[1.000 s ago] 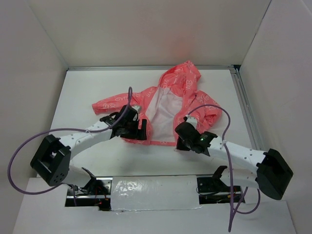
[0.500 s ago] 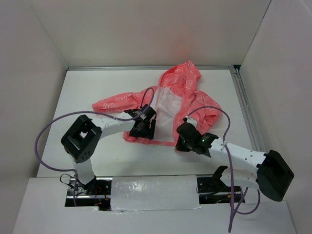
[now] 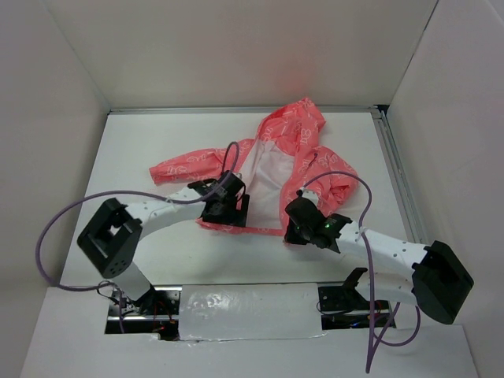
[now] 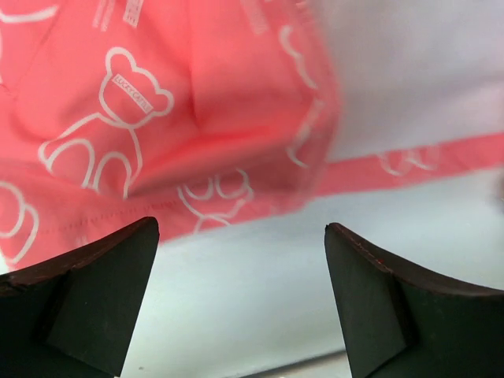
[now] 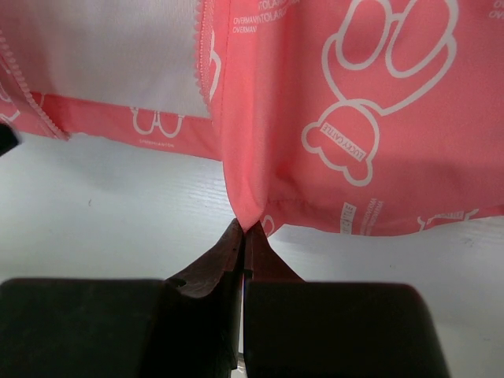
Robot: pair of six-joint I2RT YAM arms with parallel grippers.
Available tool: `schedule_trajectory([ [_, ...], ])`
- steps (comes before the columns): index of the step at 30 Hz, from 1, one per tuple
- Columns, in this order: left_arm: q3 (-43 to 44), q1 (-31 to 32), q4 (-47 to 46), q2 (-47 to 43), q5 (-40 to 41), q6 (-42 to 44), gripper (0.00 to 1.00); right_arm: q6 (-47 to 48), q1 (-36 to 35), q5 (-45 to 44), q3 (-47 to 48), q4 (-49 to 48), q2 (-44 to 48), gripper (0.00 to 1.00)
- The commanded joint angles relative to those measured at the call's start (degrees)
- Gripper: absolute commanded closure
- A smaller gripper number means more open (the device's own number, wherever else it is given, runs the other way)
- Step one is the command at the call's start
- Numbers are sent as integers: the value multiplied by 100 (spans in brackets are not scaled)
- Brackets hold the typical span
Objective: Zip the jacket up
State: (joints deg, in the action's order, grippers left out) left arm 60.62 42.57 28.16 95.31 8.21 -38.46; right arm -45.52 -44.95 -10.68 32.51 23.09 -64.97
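White worktop (image 3: 142, 142), plain white walls (image 3: 236, 55) on three sides. Jacket (image 3: 276, 153) lies open near the far wall, hood away from you, lining up.

Your left arm reaches in low. Left gripper (image 3: 228, 206) is spread wide over the hem, nothing between its fingers. Right gripper (image 3: 293, 228) is pinched on the jacket's other hem corner.

Bare worktop lies along the near hem and to the left. A rail (image 3: 398, 181) runs down the right edge.

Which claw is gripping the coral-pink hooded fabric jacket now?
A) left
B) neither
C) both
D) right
D: the right claw is shut on a fold at the hem of the coral-pink hooded fabric jacket; the left claw stands open, holding nothing.
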Motion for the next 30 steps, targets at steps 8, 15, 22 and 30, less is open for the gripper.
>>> schedule_trajectory([
  [8,-552,-302,-628,-997,-408,663,1,25,65,-13,53,-165,-86,100],
  [15,-376,-319,-899,-295,-565,884,1,8,65,-75,168,-95,-253,100],
  [22,-7,-293,-497,391,-74,594,1,-89,48,-119,150,-24,-306,100],
  [30,82,-73,-479,665,110,515,2,-221,21,-154,115,37,-429,100],
])
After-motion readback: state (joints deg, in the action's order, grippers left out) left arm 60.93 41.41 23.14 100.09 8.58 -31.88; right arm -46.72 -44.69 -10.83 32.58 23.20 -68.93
